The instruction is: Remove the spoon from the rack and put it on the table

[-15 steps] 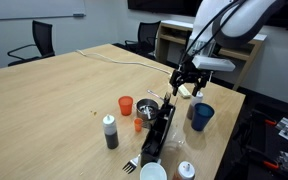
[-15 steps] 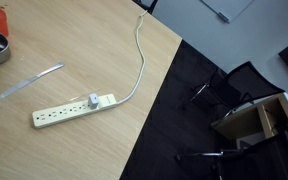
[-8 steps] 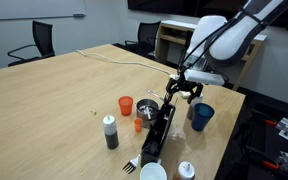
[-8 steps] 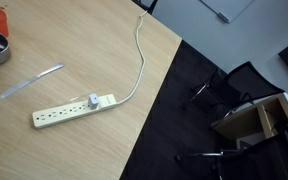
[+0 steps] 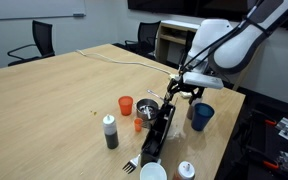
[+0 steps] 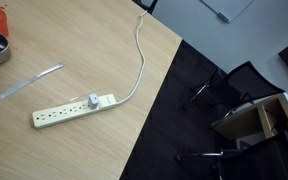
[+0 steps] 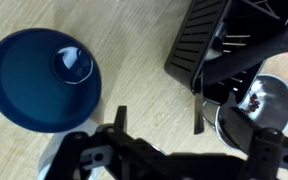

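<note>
Approach is judged the step in hand: the gripper point(image 5: 182, 93) is being lowered, spread apart and empty, over the rack's point(image 5: 161, 127) far end. The spoon cannot be made out; a utensil point(image 5: 131, 165) pokes from the rack's near end. Next, the spoon must be located and straddled at its handle.

Place: an office meeting room.
Bench: a large light-brown wood-grain bench point(image 5: 54, 100) with rounded edges fills much of both exterior views point(image 6: 84, 50).
Seating: black office chairs point(image 5: 42, 40) stand beyond the bench's far edge; another chair point(image 6: 219, 85) stands on the floor just off its side.
Floor: dark carpet point(image 6: 179, 120) beside the bench.
Power: a beige power strip point(image 6: 74, 110) lies on the bench, its cable point(image 6: 141, 60) running along the bench's edge.
Storage: a white-topped wooden cabinet point(image 5: 169, 40) stands behind the bench's far corner.
</note>
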Available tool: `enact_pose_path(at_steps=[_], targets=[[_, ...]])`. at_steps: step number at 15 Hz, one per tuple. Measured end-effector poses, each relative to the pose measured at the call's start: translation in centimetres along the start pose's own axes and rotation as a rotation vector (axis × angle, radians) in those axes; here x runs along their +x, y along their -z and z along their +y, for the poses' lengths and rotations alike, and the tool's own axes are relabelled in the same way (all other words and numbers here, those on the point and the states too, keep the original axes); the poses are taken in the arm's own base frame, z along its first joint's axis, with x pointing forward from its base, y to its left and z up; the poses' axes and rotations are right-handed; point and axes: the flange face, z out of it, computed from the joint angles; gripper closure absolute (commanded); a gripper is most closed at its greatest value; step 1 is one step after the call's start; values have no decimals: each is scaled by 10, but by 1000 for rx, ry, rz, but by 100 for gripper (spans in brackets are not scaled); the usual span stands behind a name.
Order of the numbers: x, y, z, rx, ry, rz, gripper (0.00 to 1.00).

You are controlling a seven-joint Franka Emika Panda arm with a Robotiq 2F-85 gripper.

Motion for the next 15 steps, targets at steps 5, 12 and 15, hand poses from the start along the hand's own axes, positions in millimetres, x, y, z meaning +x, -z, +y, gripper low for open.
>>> enact_pose_path(at_steps=[5, 12, 15], targets=[[-7, -3, 2, -16, -28, 18, 0], [-8, -3, 1, -27, -33, 48, 36], [-11, -3, -1, -23, -29, 48, 57]])
